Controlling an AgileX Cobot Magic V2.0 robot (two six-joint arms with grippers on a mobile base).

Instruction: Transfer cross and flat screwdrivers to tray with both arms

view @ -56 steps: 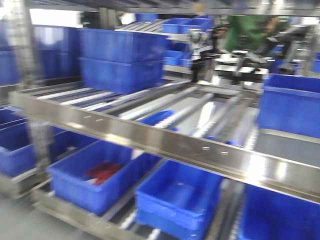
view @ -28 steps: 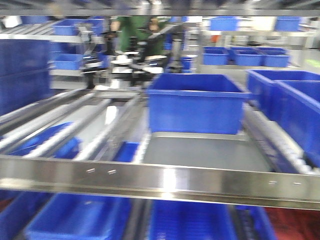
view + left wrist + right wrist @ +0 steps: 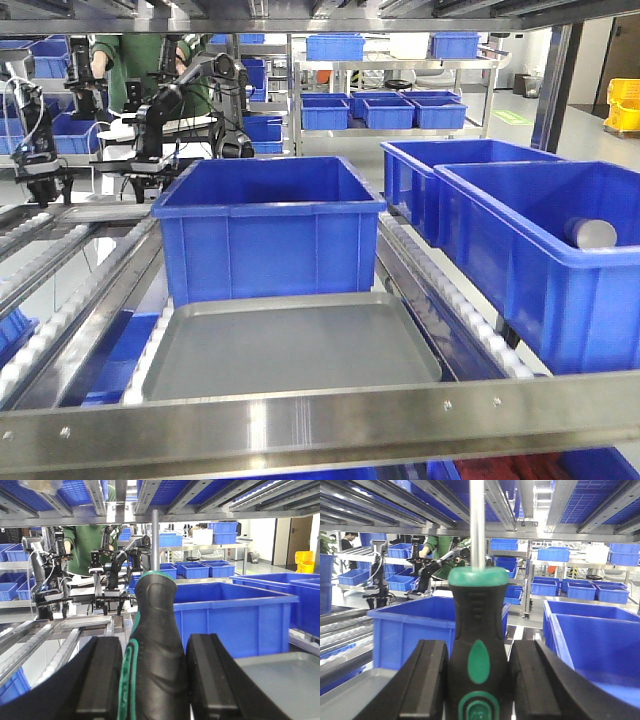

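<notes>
My left gripper [image 3: 155, 680] is shut on a screwdriver [image 3: 156, 645] with a black and green handle, its steel shaft pointing up. My right gripper [image 3: 479, 680] is shut on a second screwdriver [image 3: 478, 630] with a black handle and green inserts, shaft also upright. Which one is cross and which is flat cannot be told; the right one's tip is out of view. The grey tray [image 3: 290, 345] lies flat on the roller shelf in the front view, with nothing on it. It also shows at the lower right of the left wrist view [image 3: 280, 680] and the lower left of the right wrist view [image 3: 350, 695]. Neither gripper shows in the front view.
A blue bin [image 3: 265, 225] stands right behind the tray. Two more blue bins [image 3: 545, 250] stand to its right, one holding a grey cylinder [image 3: 590, 233]. A steel shelf rail [image 3: 320, 420] crosses the front. Other robot arms [image 3: 190, 100] and a person in green stand at the back left.
The front view has swung right and sharpened: from the left shelves and lower bins to the grey tray and the blue bin behind it, now centred.
</notes>
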